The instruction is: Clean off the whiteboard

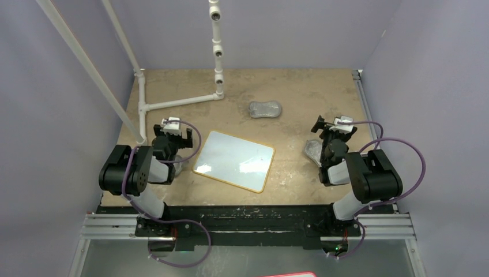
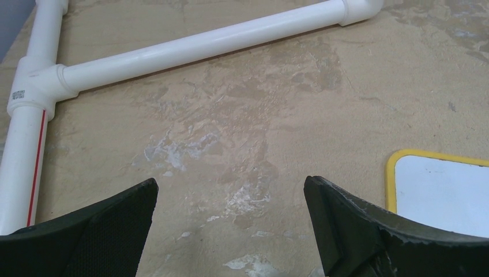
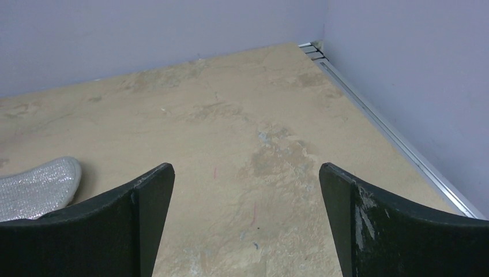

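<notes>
Over the bare tabletop [image 1: 300,86] my left pincer [image 2: 230,184] hangs spread wide, pinching nothing; my right pincer [image 3: 247,170] gapes empty too; the whiteboard [image 1: 233,160] lies flat between them, nearer my left; a grey pad [image 1: 265,109] sits beyond it; a second pad [image 3: 34,187] lies just left of my right pincer.

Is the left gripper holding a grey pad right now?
No, the left gripper is open, and only the table shows between its jaws.

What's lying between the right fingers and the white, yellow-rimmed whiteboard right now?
A grey oval cloth pad, beside the open right fingers; then bare tan tabletop up to the whiteboard. The top view shows it.
</notes>
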Controlling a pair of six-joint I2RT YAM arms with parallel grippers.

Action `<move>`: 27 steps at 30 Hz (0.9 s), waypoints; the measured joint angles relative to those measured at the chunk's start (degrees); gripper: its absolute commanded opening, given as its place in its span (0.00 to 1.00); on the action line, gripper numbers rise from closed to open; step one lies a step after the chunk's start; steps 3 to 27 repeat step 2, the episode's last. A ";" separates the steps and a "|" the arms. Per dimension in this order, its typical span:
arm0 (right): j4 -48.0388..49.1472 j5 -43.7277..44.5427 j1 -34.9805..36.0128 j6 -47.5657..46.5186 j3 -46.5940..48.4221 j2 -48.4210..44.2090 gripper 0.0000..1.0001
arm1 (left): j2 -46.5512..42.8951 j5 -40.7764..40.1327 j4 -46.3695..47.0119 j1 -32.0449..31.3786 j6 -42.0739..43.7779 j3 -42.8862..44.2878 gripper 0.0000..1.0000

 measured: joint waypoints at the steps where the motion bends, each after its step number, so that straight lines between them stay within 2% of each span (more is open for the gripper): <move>1: 0.00 0.00 0.00 0.00 0.00 0.00 0.99 | 0.00 -0.04 0.00 0.00 0.00 0.11 0.99; 27: 0.02 0.00 0.00 0.00 0.00 0.00 0.99 | 0.00 -0.07 0.00 0.00 0.00 0.15 0.99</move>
